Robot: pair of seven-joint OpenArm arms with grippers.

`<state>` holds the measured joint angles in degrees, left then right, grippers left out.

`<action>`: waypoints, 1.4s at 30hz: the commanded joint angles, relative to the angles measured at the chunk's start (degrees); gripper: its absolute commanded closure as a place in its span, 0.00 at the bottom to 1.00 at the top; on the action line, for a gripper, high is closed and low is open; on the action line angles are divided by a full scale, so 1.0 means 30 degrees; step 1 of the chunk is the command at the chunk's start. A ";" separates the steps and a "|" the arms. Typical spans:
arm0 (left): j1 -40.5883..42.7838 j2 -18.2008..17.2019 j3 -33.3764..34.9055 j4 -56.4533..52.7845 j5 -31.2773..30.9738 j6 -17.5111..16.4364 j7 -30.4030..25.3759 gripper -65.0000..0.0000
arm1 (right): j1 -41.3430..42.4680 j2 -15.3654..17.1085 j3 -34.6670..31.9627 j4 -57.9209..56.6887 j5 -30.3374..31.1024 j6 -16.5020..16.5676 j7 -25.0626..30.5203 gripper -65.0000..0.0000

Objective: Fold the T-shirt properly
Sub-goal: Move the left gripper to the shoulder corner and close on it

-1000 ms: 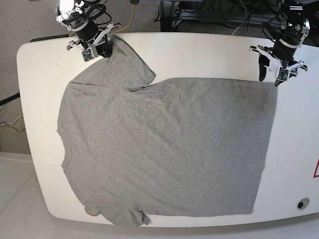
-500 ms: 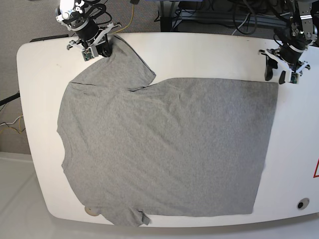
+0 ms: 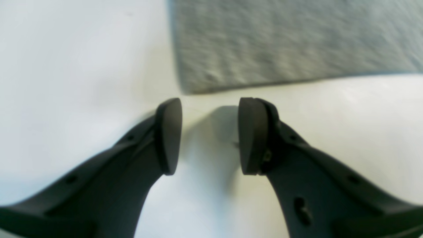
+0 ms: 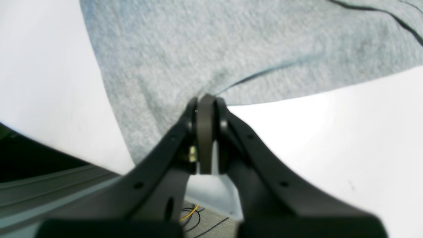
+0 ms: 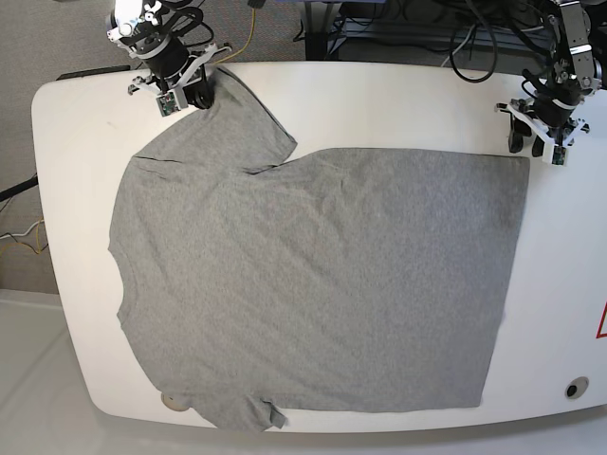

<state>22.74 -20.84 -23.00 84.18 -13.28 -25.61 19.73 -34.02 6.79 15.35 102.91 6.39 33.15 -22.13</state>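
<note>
left gripper (image 3: pixel 210 135): left wrist view: jaws apart, nothing between them; bare table (image 3: pixel 66 66) below.
t-shirt (image 3: pixel 281 43): corner of its hem just ahead of the tips, not touched.
right gripper (image 4: pixel 206 109): right wrist view: jaws clamped on the t-shirt (image 4: pixel 185 56), sleeve edge pinched at the tips, cloth spreading away ahead.
base view: left gripper (image 5: pixel 537 142) just off the hem's far corner; right gripper (image 5: pixel 186 95) at the sleeve; t-shirt (image 5: pixel 313 284) flat, plain side up.
change: over the last second the left gripper came down toward the corner and narrowed slightly; the right held.
meaning: hem corner not yet grasped, no fold begun; that corner likely gets grasped next.
</note>
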 commanded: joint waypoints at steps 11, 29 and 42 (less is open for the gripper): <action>0.0630 -0.0222 -0.0013 0.0594 0.0886 0.0117 -0.0508 0.58 | -0.0040 0.0188 0.0066 0.0359 0.0109 0.0140 0.0103 1.00; 0.0069 -0.0144 -0.0646 0.0994 -0.0892 -0.0029 -0.0320 0.58 | 0.0024 0.0163 0.0054 0.0296 0.0093 0.0320 0.0093 1.00; -0.0265 -0.0055 -0.0923 0.0206 -0.2087 -0.0499 0.0740 0.59 | 0.0020 0.0141 0.0059 0.0228 0.0068 0.0290 0.0061 1.00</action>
<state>22.22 -20.05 -25.54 84.20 -19.29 -27.07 23.07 -33.69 6.85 15.38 103.00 6.26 33.54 -22.33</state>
